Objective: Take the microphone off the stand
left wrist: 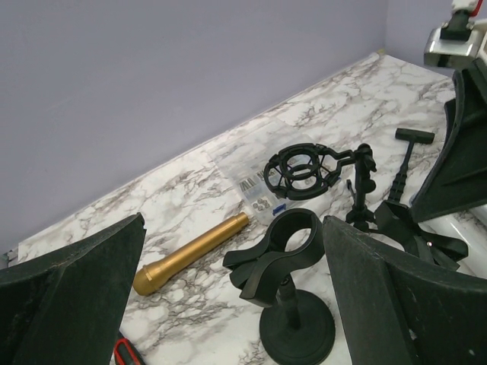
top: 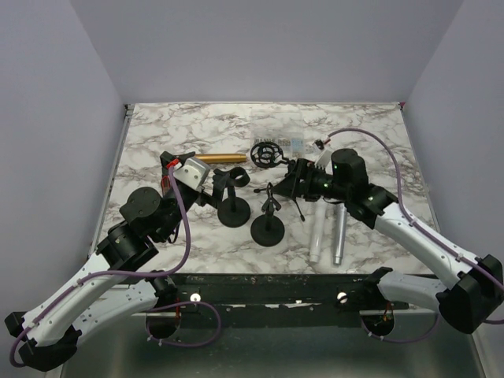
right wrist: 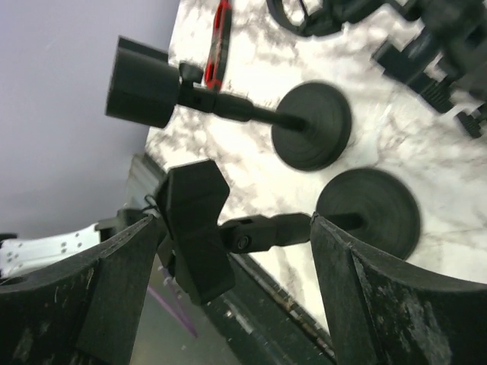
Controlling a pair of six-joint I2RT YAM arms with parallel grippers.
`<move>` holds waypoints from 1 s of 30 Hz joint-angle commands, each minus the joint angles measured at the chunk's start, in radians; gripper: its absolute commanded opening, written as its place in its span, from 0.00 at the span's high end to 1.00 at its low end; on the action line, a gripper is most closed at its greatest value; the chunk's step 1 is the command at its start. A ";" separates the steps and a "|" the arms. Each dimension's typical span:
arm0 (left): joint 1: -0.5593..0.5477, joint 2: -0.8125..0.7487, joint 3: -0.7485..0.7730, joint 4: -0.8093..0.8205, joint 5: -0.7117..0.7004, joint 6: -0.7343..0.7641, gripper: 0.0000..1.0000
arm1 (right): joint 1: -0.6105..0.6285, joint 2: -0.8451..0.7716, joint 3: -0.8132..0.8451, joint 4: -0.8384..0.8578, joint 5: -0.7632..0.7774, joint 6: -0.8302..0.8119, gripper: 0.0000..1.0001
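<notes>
Lying flat on the far-left marble table (top: 157, 130), the gold microphone (left wrist: 190, 253) appears already freed. The stand (left wrist: 285, 247) holds an empty clip between the left gripper's (top: 214, 187) spread fingers. The right gripper (right wrist: 236, 289), also spread, brackets the second stand (right wrist: 228, 228). Only withdrawal seems left.

Left arm (top: 87, 287): reaches from near left toward centre; left gripper (top: 214, 187) jaws spread wide.
Right arm (top: 413, 232): reaches from near right toward centre; right gripper (top: 285, 187) jaws likewise apart.
</notes>
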 commanded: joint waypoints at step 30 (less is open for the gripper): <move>0.006 -0.456 -0.289 0.420 -0.204 0.107 0.02 | 0.001 -0.848 0.015 -0.033 0.976 -0.498 0.00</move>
